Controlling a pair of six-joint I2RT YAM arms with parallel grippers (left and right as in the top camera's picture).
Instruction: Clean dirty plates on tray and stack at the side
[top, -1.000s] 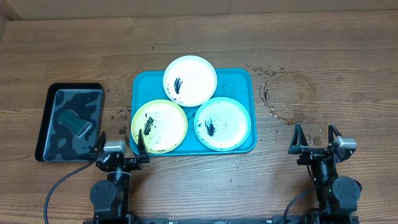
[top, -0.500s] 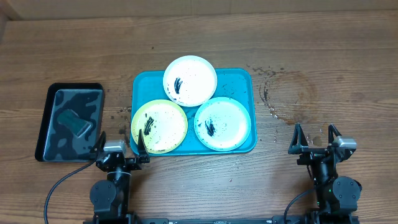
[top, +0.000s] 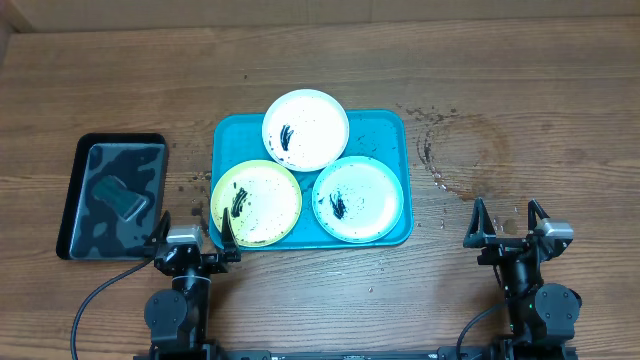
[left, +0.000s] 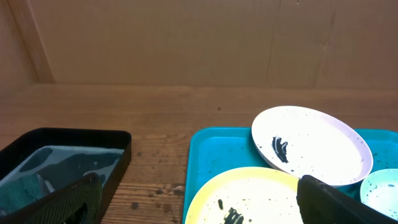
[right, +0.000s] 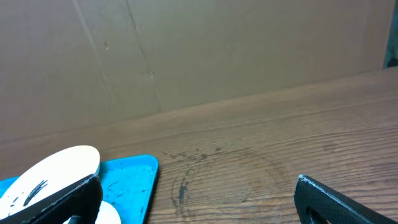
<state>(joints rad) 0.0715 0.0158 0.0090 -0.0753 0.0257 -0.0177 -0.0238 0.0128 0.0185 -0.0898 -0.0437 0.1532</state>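
The left end effector (top: 194, 226) at the worktop's (top: 560, 90) 7 o'clock and the right end effector (top: 506, 220) at its 5 o'clock both stand wide and empty. The turquoise tray (top: 385, 130), mid-worktop, carries three black-smeared plates: the white plate (top: 306, 129) at its 12 o'clock, the yellow-green plate (top: 256, 203) at 8 and the light blue plate (top: 358, 199) at 4. A black tray (top: 75, 200) holding a dark pad (top: 120, 198) lies at the turquoise tray's 9 o'clock.

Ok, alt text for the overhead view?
Three smeared plates, white, yellow-green and light blue, sit on a turquoise tray mid-table. A black tray lies left. The left gripper and right gripper stand open at the near edge.
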